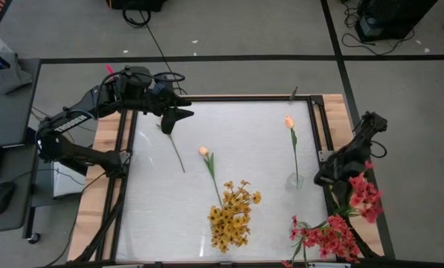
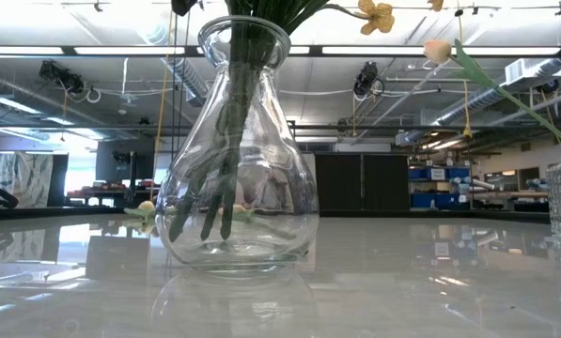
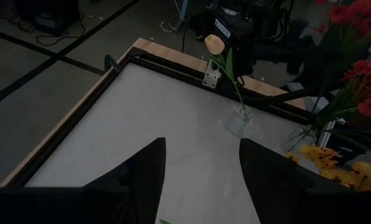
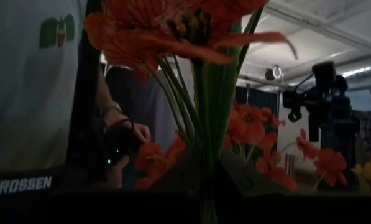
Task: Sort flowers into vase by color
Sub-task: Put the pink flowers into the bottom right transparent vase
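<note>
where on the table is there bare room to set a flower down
Bare patches: the table's left side below the loose stem, and the far middle between the left claw and the peach bud vase. Crowded: the near edge, with yellow flowers and red flowers.

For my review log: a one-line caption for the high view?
Right gripper holds red flowers near red bunch; left gripper hovers open.

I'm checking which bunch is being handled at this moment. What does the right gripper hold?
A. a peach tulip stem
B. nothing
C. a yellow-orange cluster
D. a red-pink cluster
D: the right gripper is shut on the stems of a red-pink cluster at the table's right edge, while the yellow-orange cluster stands in its vase mid-table, untouched.
</note>
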